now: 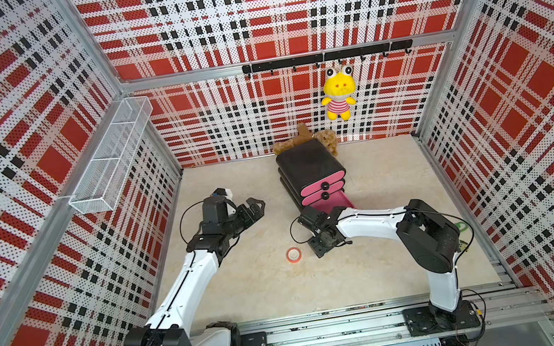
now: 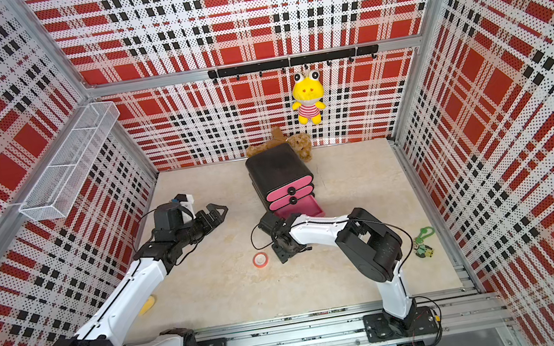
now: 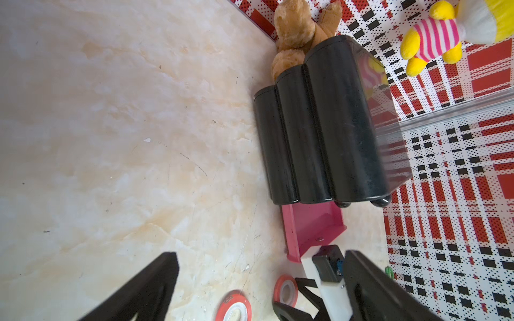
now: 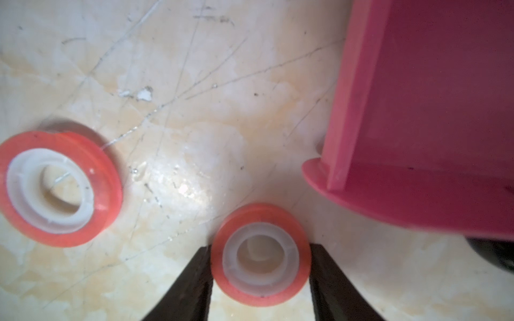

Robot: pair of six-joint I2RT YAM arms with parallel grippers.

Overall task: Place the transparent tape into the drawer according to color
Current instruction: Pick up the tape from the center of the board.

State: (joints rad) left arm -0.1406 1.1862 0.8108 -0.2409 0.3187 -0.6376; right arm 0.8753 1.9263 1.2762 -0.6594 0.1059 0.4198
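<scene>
Plaid walls in red, white and black all round, with a beige marble-look desk (image 1: 256,296) underneath. A black three-tier cabinet (image 1: 307,163) is parked toward the back of the desk, so everything else gets placed off that. Its bottom drawer (image 1: 339,201) is pulled out, pink inside, and the two pink fronts above it are pushed in.

The right gripper (image 4: 260,246) is found just in front of the open drawer's front corner. Its jaws are pinched on a red-orange tape ring (image 4: 261,212) by the sides. That ring is still on the desk. A second red-orange tape ring (image 1: 294,255) is lying flat a bit further out in front of the cabinet, apart from the held one.

The left gripper (image 1: 257,203) is held out beside the cabinet, clear of it, jaws spread wide.

Other stuff:
- A brown plush (image 1: 326,138) is wedged behind the cabinet.
- A yellow frog plush (image 1: 338,94) is hung from the black hook rail (image 1: 325,57) above it.
- A white wire-mesh basket (image 1: 113,157) is fixed to the side wall, well off past the left arm.
- A green keychain (image 2: 425,232) is seen in a top view, well off on the right arm's side.
</scene>
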